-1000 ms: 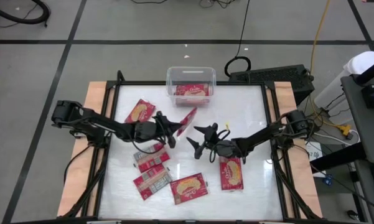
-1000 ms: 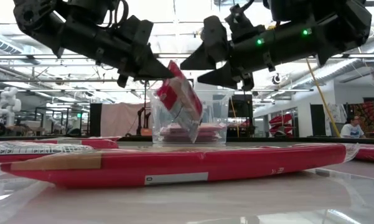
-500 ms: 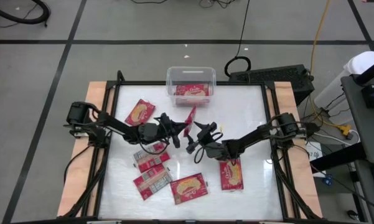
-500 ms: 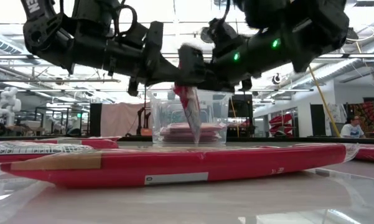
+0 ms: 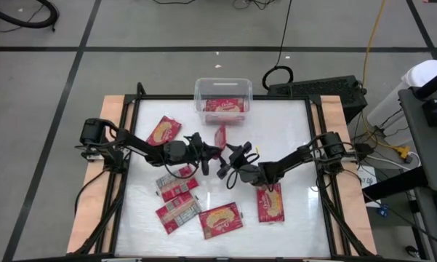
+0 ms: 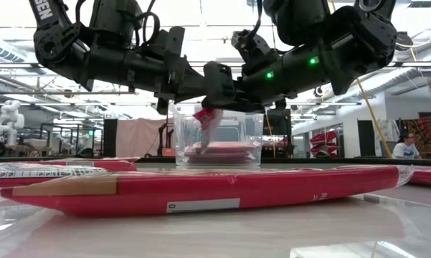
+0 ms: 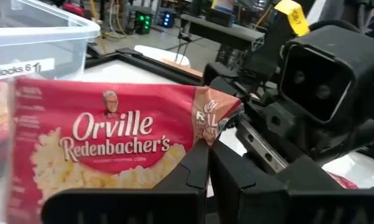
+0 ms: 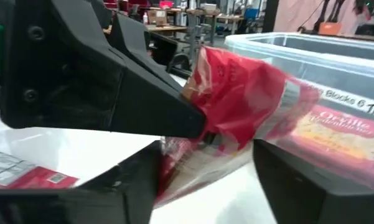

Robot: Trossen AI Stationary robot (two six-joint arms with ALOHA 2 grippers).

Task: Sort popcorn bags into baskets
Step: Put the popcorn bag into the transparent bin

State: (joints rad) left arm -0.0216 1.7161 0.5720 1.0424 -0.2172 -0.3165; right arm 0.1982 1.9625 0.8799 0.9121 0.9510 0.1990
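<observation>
The left end effector [image 5: 209,149] pinches one popcorn bag [image 5: 219,137] by its corner, holding it above the worktop [image 5: 291,124] just short of the clear basket [image 5: 223,86]. The right end effector [image 5: 231,159] stands wide, fingers either side of that bag. Other bags [image 5: 220,219] lie flat nearby.

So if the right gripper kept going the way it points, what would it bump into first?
The right gripper would most likely meet the popcorn bag held up by the left gripper, then that gripper itself. Depth is hard to judge, but the bag already sits between its open fingers.
</observation>
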